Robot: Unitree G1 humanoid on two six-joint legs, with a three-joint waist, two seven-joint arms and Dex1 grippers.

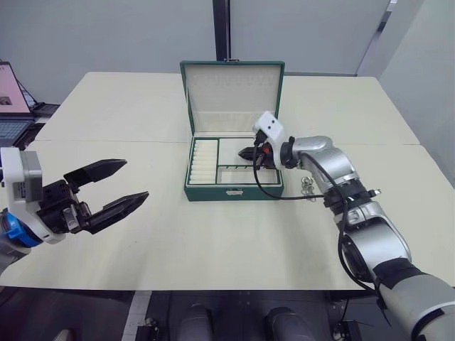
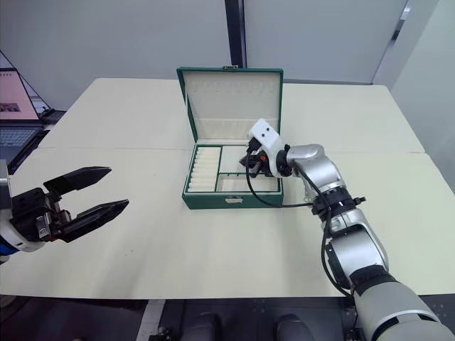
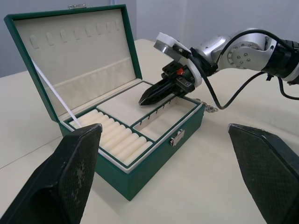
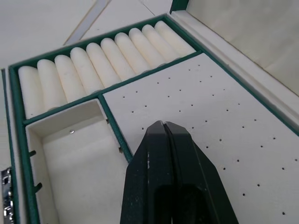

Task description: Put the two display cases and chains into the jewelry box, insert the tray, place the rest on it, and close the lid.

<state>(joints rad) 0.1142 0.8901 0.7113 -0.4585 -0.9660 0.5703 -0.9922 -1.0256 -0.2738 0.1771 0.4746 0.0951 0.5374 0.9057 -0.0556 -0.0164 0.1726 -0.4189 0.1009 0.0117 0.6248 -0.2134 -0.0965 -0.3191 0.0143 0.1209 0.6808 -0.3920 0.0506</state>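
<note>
The dark green jewelry box (image 1: 213, 192) stands at the table's middle with its lid (image 1: 232, 89) upright and open. The cream tray (image 4: 210, 107) sits inside the box, with ring rolls (image 1: 203, 160) on its left side. My right gripper (image 1: 245, 152) is shut and empty, its tip just above the tray's flat dotted panel. A small silvery chain (image 1: 307, 186) lies on the table to the right of the box, by my right forearm. My left gripper (image 1: 135, 180) hovers open and empty, well to the left of the box. The display cases are out of view.
A laptop (image 1: 11, 99) stands off the table's far left edge. The cream table (image 1: 213, 241) is bare in front of the box. A black cable (image 1: 266, 190) from my right arm hangs across the box's front right corner.
</note>
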